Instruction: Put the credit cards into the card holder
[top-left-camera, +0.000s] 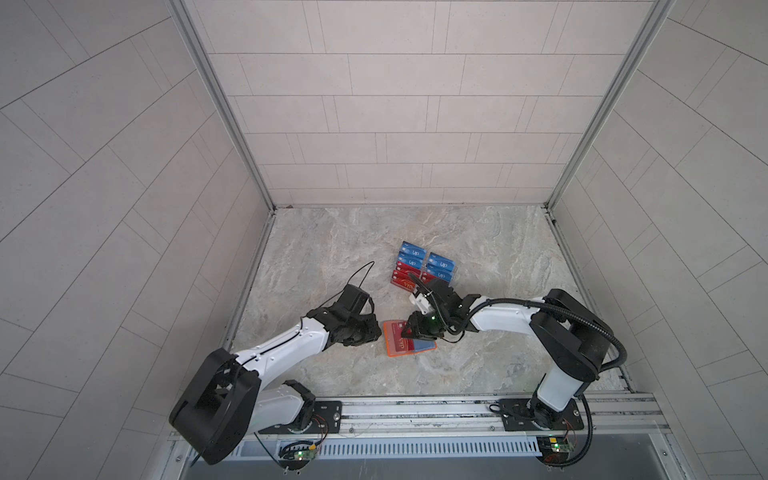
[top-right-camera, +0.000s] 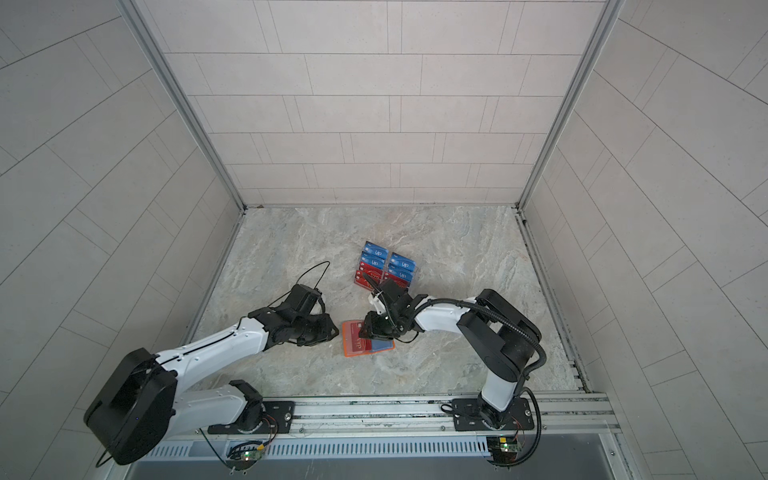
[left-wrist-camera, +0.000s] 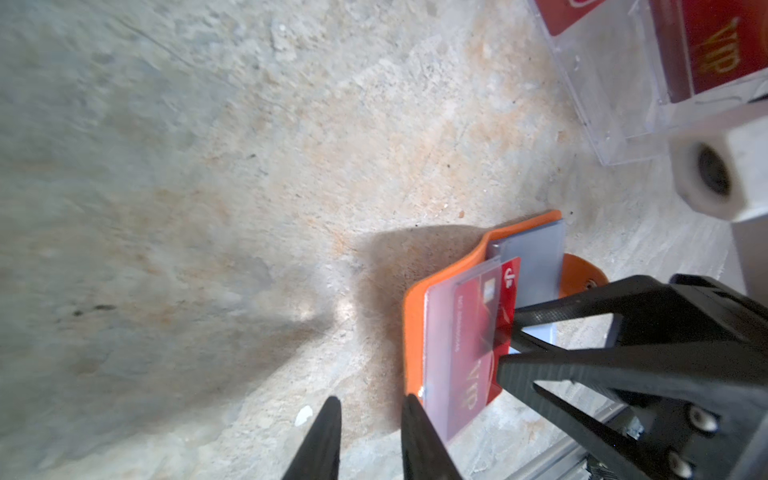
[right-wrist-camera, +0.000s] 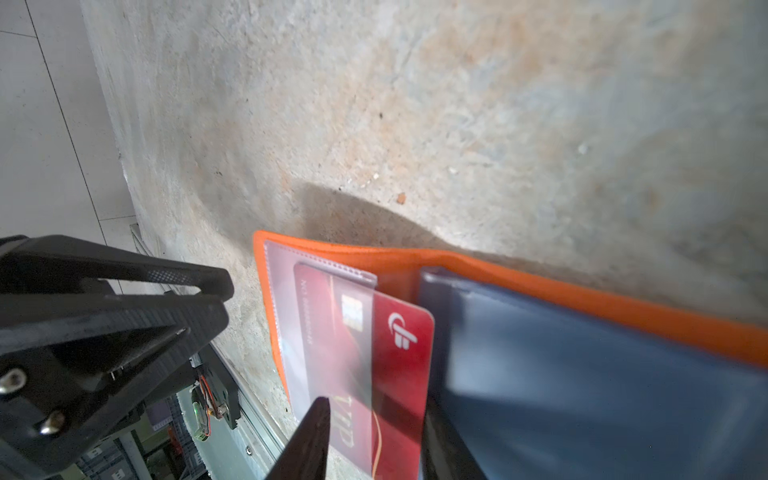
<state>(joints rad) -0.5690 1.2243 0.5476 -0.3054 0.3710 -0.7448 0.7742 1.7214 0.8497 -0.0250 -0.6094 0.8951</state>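
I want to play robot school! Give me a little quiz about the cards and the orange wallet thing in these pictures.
1. True or false: the card holder lies shut on the table.
2. Pick one: what colour is the card poking out of the clear sleeve in the holder? A blue, B red, C green.
3. Fill the gap: the clear rack behind the holder has blue cards and ___ cards in it.

Key: 1 false, it lies open; 2 B; 3 red.
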